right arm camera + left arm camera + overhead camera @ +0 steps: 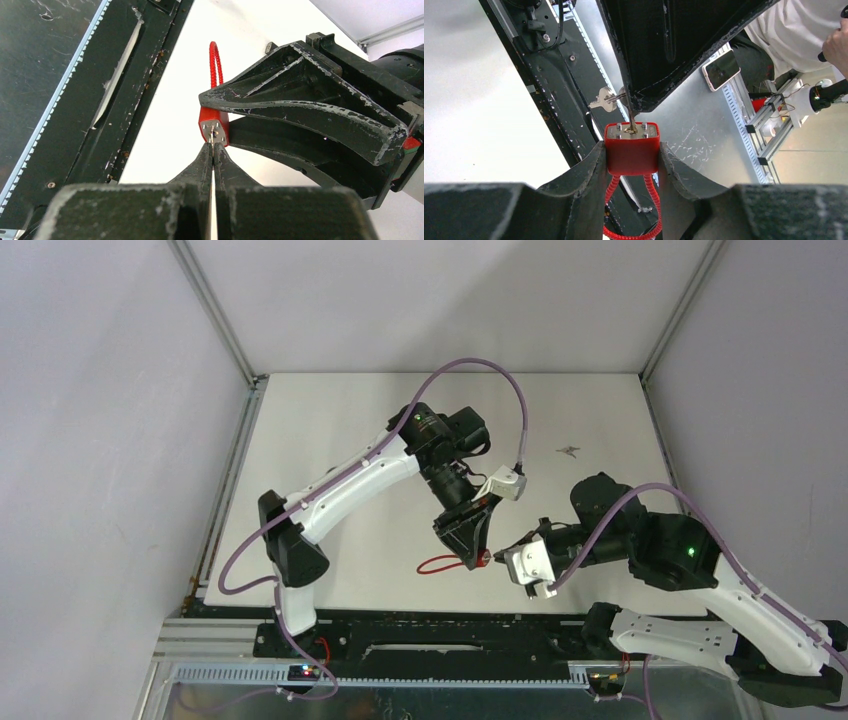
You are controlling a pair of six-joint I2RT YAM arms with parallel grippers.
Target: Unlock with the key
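Here, key tip-first in padlock keyway

Left arm, right arm: white shells, black joints, lilac cable along each, green LED on one joint. End effector fingers black, edges scuffed.

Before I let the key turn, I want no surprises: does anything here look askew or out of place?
Nothing serious. The key sits roughly straight in the red padlock, which the left gripper clamps squarely. A second key dangles loose beside it, and a small stray item lies on the table, far right; I cannot tell what.
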